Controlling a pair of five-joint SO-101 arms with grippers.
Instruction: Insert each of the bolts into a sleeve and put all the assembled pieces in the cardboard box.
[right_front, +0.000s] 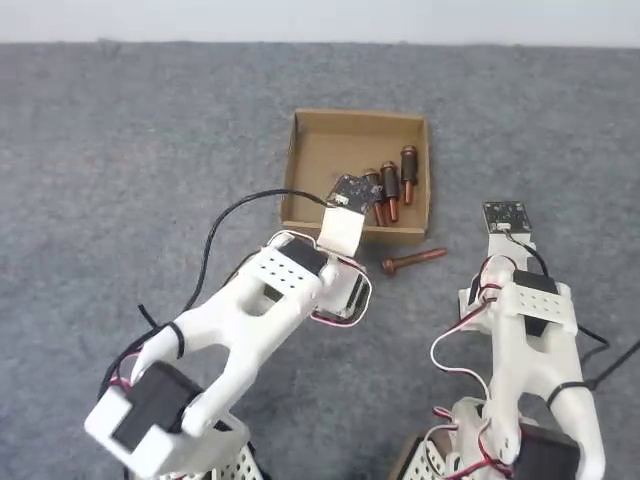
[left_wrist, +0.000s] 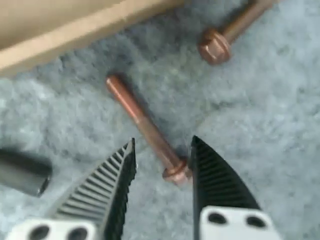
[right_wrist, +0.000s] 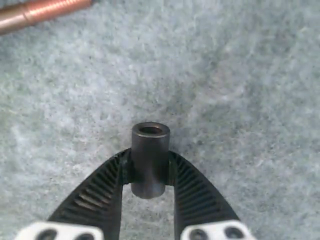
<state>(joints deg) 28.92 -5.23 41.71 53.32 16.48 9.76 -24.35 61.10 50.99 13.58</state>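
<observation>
My left gripper is open, just in front of the cardboard box. A bare copper bolt lies on the carpet between its fingers, head toward the wrist. A dark sleeve lies beside one finger. A second bolt rests on the carpet near the box's front right corner and is the bolt farther off in the left wrist view. My right gripper is shut on another dark sleeve, held upright with its bore facing up. Three assembled pieces lie in the box.
The left arm reaches across the middle of the grey carpet and covers the ground under its wrist. The right arm stands to the right of the box. The box's front wall is close ahead of the left gripper.
</observation>
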